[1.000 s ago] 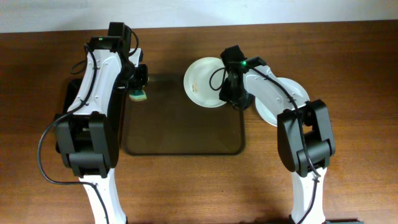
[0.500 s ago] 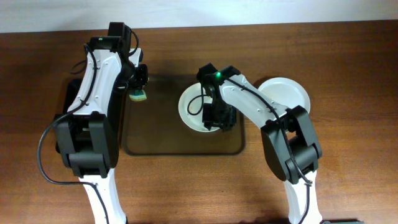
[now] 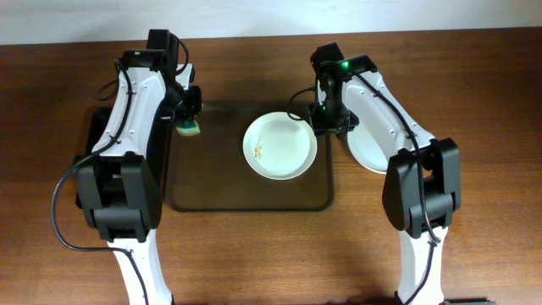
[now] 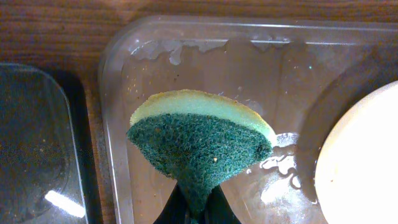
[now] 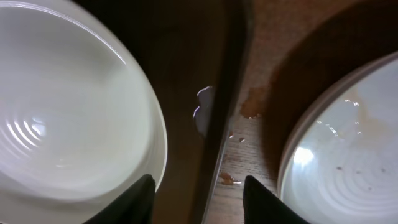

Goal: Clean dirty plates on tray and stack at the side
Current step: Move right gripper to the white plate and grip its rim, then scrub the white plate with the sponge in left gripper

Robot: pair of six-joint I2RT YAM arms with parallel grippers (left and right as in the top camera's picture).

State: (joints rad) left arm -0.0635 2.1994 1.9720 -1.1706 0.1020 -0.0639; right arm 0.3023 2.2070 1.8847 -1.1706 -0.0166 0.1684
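A white plate with small orange-brown marks lies flat in the middle of the dark-brown tray. My right gripper is open and empty above the tray's right rim, between this plate and another white plate on the table to the right. The right wrist view shows the tray plate, the rim, the outer plate with faint brown specks, and my open fingers. My left gripper is shut on a green-and-yellow sponge over the tray's upper left corner.
A smaller narrow black tray lies left of the brown tray, mostly under my left arm. Water drops and a small brown spot sit on the wood by the tray's right rim.
My right gripper brought the plate from the tray's top edge to its middle, let it go and drew back to the upper right. The left arm has not moved.
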